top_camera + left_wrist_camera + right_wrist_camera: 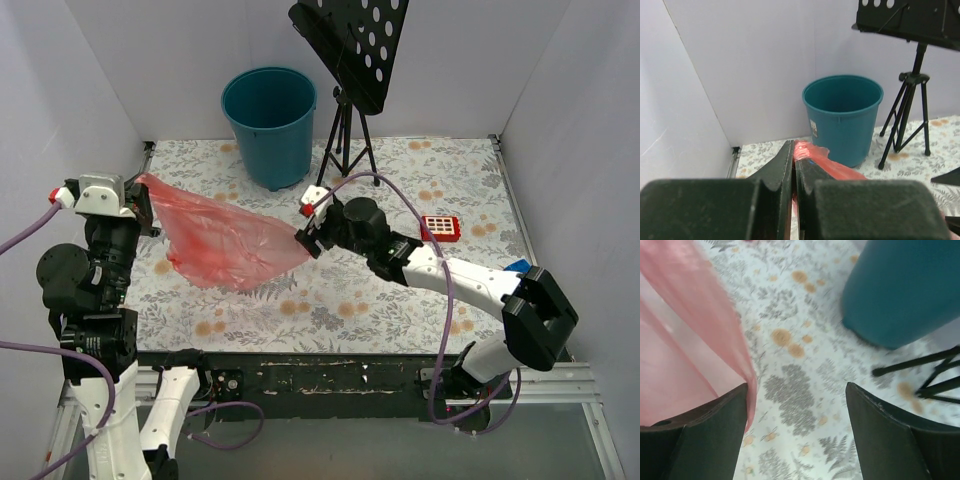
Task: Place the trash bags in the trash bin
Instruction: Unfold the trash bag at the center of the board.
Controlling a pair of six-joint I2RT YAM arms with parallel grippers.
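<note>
The red translucent trash bag [222, 238] hangs spread out between my two arms above the left half of the table. My left gripper [143, 205] is shut on its upper left corner, and the film [812, 154] shows pinched between the closed fingers. My right gripper [306, 233] is open at the bag's right tip; the film [700, 335] drapes against the outside of its left finger [715, 430], with nothing between the jaws. The teal-blue trash bin [269, 123] stands upright and open at the back, and it also shows in the left wrist view [844, 116] and in the right wrist view [900, 290].
A black music stand on a tripod [347, 95] stands right of the bin. A red square toy with white buttons [440, 227] lies at the right. White walls enclose the floral-patterned table [400, 290] on three sides.
</note>
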